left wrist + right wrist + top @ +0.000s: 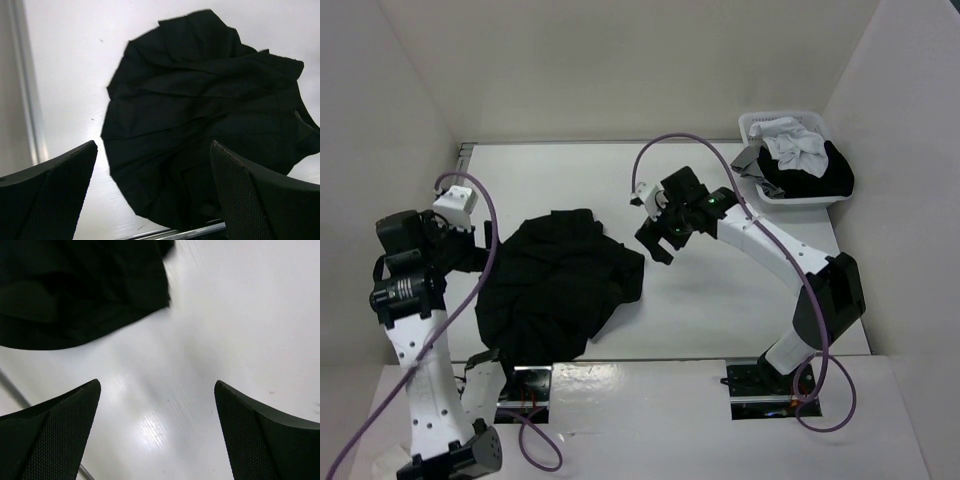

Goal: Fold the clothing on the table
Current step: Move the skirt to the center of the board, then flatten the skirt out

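The black skirt is lying rumpled in a loose heap on the left half of the white table. The right gripper is hovering just beside the skirt's right edge, its jaws spread wide and gripping nothing. The left gripper is hanging at the skirt's left edge, likewise wide apart and empty. A white basket of clothes is sitting in the far right corner.

Heads up, your left arm hides the left edge of the skirt from above, and the right wrist view crops it, blurry too.
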Tool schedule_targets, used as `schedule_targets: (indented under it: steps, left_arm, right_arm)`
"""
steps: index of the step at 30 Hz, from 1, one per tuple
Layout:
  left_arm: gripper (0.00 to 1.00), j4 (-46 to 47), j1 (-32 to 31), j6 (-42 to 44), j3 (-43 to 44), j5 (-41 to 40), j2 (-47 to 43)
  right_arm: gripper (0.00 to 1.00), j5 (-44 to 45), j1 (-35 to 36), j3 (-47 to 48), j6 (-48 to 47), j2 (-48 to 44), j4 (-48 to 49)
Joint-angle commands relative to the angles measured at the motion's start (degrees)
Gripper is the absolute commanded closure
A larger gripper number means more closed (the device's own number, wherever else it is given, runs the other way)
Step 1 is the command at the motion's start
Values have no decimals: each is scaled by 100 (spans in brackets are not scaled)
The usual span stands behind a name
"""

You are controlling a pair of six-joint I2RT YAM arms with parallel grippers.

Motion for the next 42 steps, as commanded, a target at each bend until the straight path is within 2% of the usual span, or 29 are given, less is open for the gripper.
schedule_targets:
  steps: [1,6,11,19,29,39,42]
  left_arm:
    - [0,-92,-25,326,172,484,624]
    - [0,-92,-25,63,347,10,1319]
    - [0,-259,-25,63,681,-517,1505]
    - [0,-664,-25,63,875,-1203,1145]
    - [0,-1120,-25,63,875,-1318,556]
    - [0,-1358,-25,221,691,-1380,266]
    - [0,-1358,-25,221,630,-1380,214]
  right_arm:
    - [2,792,-157,-273,51,-200,683]
    - [2,845,-210,-344,104,125,885]
    - [2,494,-210,-55,156,766,1017]
    - [2,-113,-210,298,157,1593,1176]
    - [11,-956,-88,1053,157,2384,974]
    - [14,-1124,238,940,51,2736,921]
    - [22,-1177,291,782,-2,2788,921]
